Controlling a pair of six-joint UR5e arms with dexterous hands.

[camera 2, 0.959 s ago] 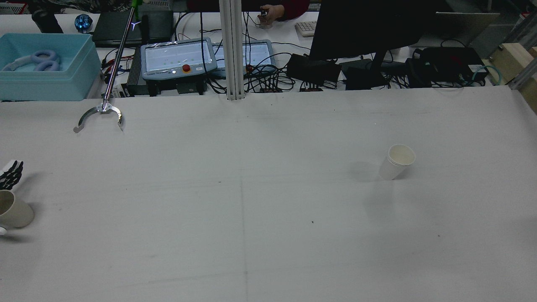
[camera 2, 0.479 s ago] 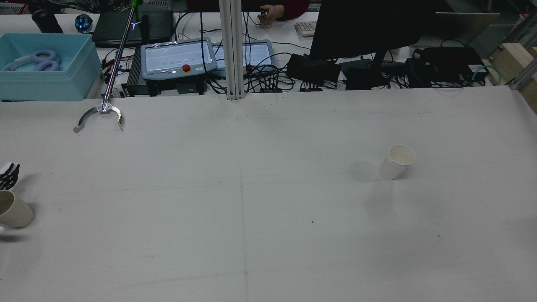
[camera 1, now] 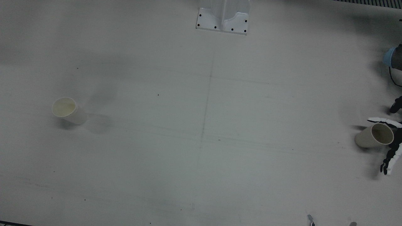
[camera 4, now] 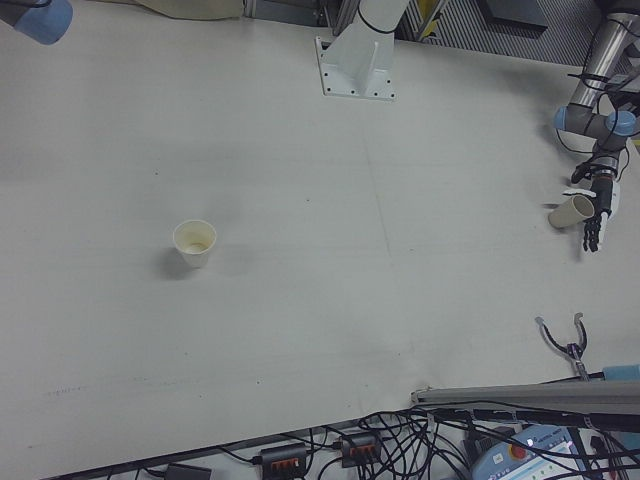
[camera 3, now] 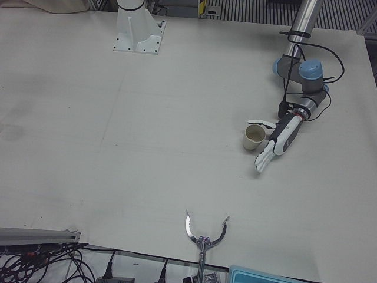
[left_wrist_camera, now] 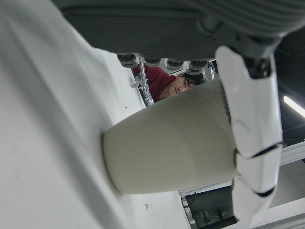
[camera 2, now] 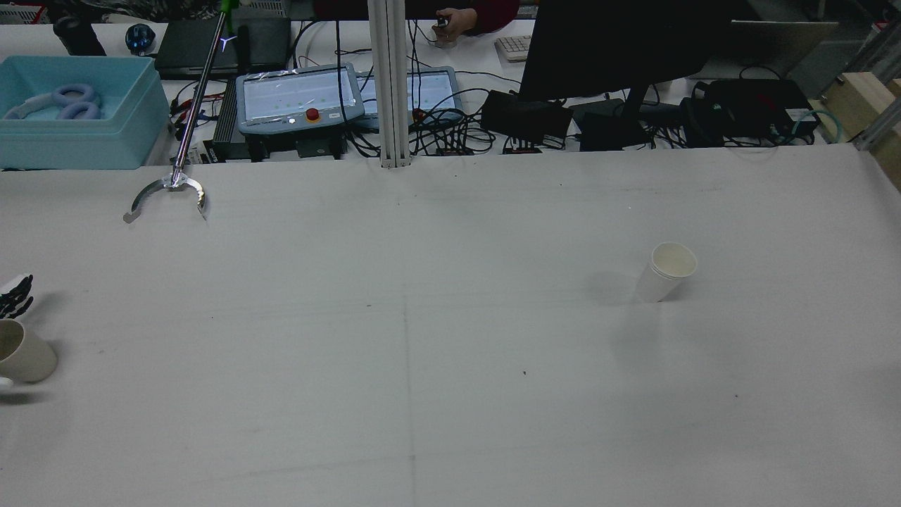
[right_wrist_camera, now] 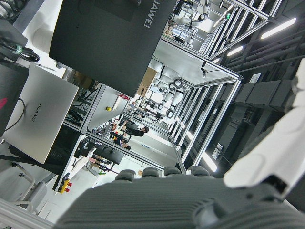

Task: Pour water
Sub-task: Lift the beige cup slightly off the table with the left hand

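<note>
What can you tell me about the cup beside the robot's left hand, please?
The beige cup is a plain, handleless tapered cup, matte like paper, standing upright on the white table near its edge. Its inside looks dark; whether it holds water is unclear. The left hand sits right beside it with fingers spread, not closed around it.

The left arm (camera 3: 297, 35) is showing a silver tube, grey joints with light-blue caps, and a black cable looping beside its wrist. The left hand (camera 3: 277, 138) is wearing white shell plates over black finger segments. A white pedestal (camera 1: 223, 15) is showing black screws along its base plate's edge.
</note>
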